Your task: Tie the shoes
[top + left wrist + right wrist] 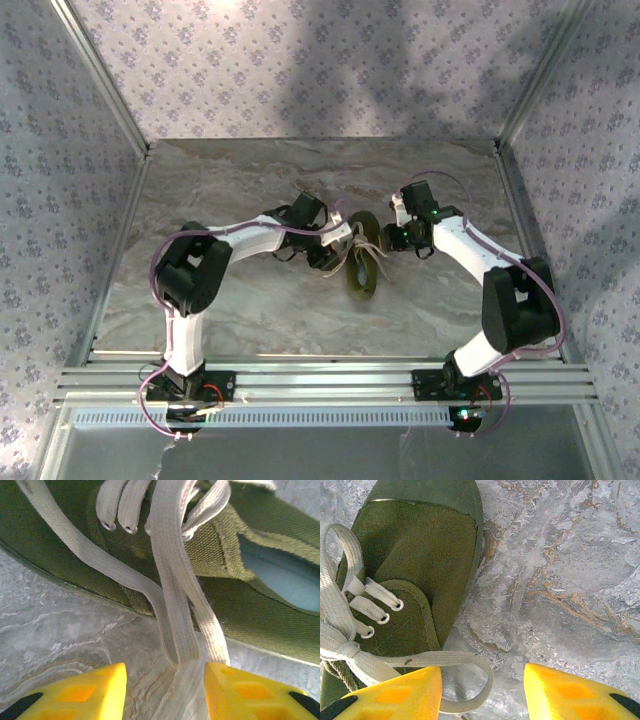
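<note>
Olive shoe (362, 265) on desk (250, 320). Left tool (165, 680) spread, 2 lace strands (172, 595) between fingers (90, 690). Right tool (482, 685) spread beside shoe, lace loop (487, 677) near.

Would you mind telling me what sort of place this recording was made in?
Probably a robot-lab test cell: floral-patterned walls in an aluminium frame enclose a grey marble-look tabletop, with two white robot arms bolted at its near edge.

The left arm (255, 235) rises from its base, folds at the elbow and reaches right toward the middle; the right arm (465, 242) mirrors it, reaching left. Both wrists dip low, near each other. The left jaws stand apart, yellow fingers (90, 692) well separated; the right jaws likewise, fingers (570, 692) spread.
</note>
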### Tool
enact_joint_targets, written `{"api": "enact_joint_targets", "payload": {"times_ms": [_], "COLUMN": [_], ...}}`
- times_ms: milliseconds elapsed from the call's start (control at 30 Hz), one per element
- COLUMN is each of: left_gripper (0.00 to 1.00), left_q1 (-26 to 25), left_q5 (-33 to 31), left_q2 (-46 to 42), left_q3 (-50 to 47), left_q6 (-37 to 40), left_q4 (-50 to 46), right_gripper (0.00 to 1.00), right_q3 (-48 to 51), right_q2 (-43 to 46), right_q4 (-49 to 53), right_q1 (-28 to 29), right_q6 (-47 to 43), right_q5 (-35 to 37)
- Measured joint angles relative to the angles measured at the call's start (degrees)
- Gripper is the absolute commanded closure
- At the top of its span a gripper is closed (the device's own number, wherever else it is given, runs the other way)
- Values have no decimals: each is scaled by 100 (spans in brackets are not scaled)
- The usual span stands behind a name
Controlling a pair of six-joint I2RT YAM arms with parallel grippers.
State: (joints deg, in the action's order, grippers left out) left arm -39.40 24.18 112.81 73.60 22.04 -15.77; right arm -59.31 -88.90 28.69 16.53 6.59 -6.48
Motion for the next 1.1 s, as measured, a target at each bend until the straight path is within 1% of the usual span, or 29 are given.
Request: {"api": "enact_joint_targets", "payload": {"times_ms": [67,133,167,200,333,600,767,867,900,933,1033,1067,1100], "left_gripper": [72,91,98,100,100,100,100,90,90,85,61,55,52], "left_q1": [-11,-15,-15,-13,4,13,13,11,11,11,0,-7,-13], "left_q5": [0,-46,-90,-133,-345,-887,-1353,-1598,-1648,-1711,-1808,-1823,-1823], "left_q2": [98,138,138,131,-35,-898,-1333,-1436,-1449,-1458,-1491,-1502,-1513], "left_q3": [52,79,79,79,-79,-555,-966,-1182,-1224,-1263,-1329,-1335,-1344], "left_q6": [42,63,81,92,76,153,133,83,79,59,81,81,79], "left_q4": [22,61,68,90,232,232,227,208,192,179,157,155,164], "right_gripper": [53,53,53,53,54,54,54,54,54,54,54,54,54], "right_q3": [0,0,0,0,2,127,142,142,142,142,142,142,142], "right_q2": [31,83,111,149,258,374,470,503,505,505,505,505,505], "right_q4": [20,46,50,52,48,48,52,50,50,50,44,39,33], "right_q1": [0,0,0,-4,-24,-33,-44,-44,-44,-44,-44,-44,-44], "right_q6": [0,0,0,0,0,0,0,0,0,0,4,20,33], "right_q5": [-2,0,0,0,0,0,2,0,0,-7,-70,-109,-142]}}
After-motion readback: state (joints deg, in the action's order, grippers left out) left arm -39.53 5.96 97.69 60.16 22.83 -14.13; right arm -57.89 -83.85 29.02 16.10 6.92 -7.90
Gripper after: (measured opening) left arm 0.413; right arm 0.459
